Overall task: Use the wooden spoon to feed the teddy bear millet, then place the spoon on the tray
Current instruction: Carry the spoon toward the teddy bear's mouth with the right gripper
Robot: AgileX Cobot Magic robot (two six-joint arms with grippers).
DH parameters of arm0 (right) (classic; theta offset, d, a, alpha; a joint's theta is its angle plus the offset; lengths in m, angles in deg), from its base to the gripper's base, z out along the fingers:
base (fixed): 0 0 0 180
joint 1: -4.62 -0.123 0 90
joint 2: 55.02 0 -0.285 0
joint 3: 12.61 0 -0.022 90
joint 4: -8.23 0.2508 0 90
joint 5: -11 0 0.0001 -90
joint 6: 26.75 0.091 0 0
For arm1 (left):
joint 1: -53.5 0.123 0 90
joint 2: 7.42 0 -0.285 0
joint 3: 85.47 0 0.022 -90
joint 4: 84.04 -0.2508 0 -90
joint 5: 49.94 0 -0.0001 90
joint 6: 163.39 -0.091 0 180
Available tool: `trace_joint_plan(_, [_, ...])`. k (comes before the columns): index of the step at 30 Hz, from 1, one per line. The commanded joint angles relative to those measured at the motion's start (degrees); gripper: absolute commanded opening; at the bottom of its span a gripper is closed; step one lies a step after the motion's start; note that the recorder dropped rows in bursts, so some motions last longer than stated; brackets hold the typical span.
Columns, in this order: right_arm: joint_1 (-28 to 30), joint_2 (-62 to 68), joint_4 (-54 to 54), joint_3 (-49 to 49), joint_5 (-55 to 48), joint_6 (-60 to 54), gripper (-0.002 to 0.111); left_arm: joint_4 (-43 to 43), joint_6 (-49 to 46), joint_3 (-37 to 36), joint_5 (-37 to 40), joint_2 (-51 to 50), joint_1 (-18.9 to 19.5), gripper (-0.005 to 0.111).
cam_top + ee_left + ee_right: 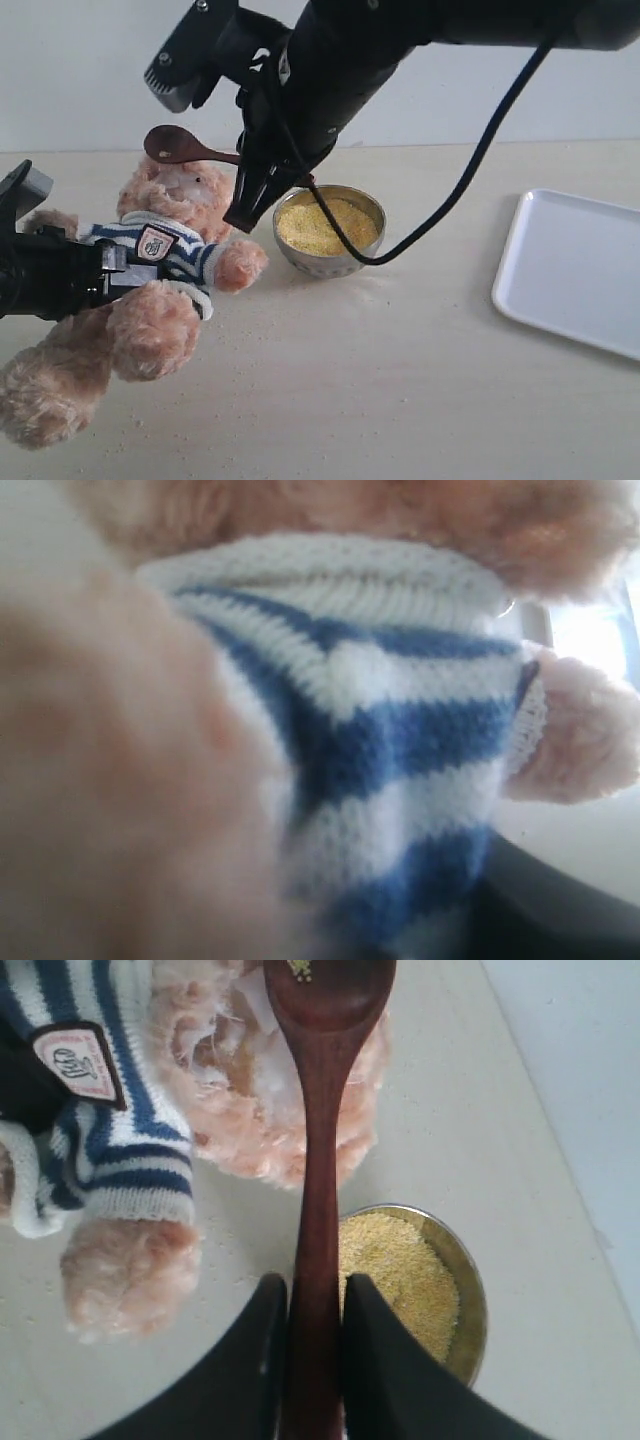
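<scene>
Where millet specks (125,428) lie scattered, pale tabletop (400,400), plain white wall (80,70)

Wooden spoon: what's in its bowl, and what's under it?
In the wooden spoon, only a few millet grains show; its bowl is otherwise bare. Beneath is the teddy bear, its face partly covered by the spoon; the bowl's tip is cropped.

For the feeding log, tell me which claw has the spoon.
The right claw: it is shut on the handle of the spoon. The left claw instead holds the teddy bear by its striped body.
</scene>
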Motion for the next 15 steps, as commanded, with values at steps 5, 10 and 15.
trace_joint_plan(5, [-4.4, -0.1, -16.1, -0.4, -3.0, 7.6, 0.000, 1.0, -0.4, 0.0, 1.5, 0.0, 0.1, 0.005])
trace_joint_plan(10, [-4.4, 0.9, -16.9, -0.4, -4.4, 7.6, 0.000, 0.8, -0.4, 0.0, 1.4, 0.0, 0.1, 0.005])
trace_joint_plan(15, [-5.3, 1.0, -19.0, 0.0, -4.2, 7.9, 0.000, 0.8, -0.4, 0.0, 1.4, 0.0, 0.1, 0.005])
